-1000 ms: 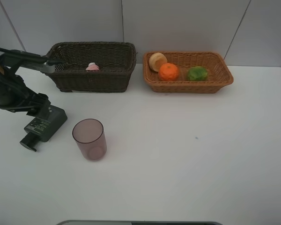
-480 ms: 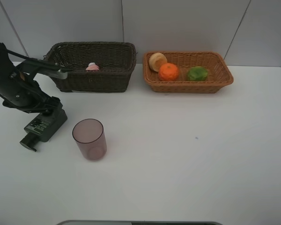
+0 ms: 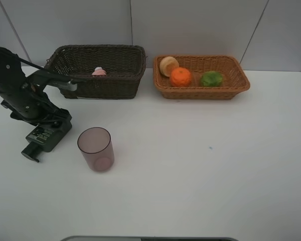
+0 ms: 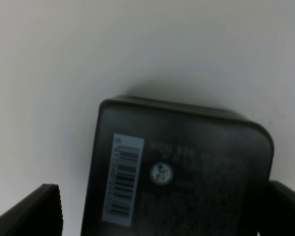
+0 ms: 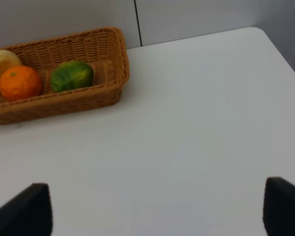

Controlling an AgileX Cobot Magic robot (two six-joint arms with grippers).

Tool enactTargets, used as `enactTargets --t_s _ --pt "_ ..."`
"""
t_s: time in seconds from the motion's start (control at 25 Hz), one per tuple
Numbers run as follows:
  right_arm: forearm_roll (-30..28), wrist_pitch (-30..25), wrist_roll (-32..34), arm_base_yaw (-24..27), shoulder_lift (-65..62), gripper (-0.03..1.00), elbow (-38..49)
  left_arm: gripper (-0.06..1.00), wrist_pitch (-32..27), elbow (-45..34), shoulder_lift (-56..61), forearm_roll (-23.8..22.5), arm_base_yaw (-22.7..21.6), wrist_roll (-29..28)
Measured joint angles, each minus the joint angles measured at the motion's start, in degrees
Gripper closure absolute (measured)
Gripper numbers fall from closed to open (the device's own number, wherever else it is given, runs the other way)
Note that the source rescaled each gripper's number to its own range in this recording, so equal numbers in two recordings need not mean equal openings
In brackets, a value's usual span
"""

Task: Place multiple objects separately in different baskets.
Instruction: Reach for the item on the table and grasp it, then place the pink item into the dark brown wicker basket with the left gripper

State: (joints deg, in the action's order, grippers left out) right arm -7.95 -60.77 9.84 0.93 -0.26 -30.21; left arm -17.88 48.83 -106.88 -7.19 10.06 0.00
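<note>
Left arm [image 3: 20, 95] has come down over the last second and now stands over the pump bottle [image 3: 42, 136], which has not shifted. Right gripper [image 5: 160, 209] hangs slack over bare table [image 3: 215, 175], jaws spread wide with nothing between them, well short of the tan basket [image 3: 200, 93]. On the near left the mauve cup [image 3: 95, 149] stands upright, just beside the pump bottle. That dark bottle lies on its side, pump end toward the near edge. Left gripper [image 4: 161, 209] is spread around it, one fingertip on each side of its flat labelled face, released and not yet clamped. Farther back the dark basket [image 3: 98, 90] holds the pink bottle [image 3: 99, 72]. To its right, the tan basket holds a yellowish fruit [image 3: 168, 66], the orange [image 3: 180, 76] and the green fruit [image 3: 211, 78] in a row.
</note>
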Motion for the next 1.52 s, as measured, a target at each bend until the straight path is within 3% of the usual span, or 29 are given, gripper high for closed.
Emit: enactTargets --t_s 0.52,0.6,0.72,1.52 --pt "0.0 0.0 0.0 0.0 0.0 0.09 0.0 -0.05 0.84 0.0 -2.98 1.72 0.0 0.0" --pt "0.0 0.0 0.0 0.0 0.0 0.09 0.0 -0.01 0.84 0.0 -2.98 1.9 0.0 0.0" --pt "0.0 0.0 0.0 0.0 0.0 0.09 0.0 0.13 0.84 0.0 -2.98 1.9 0.0 0.0" --pt "0.0 0.0 0.0 0.0 0.0 0.09 0.0 0.13 0.84 0.0 -2.98 1.9 0.0 0.0"
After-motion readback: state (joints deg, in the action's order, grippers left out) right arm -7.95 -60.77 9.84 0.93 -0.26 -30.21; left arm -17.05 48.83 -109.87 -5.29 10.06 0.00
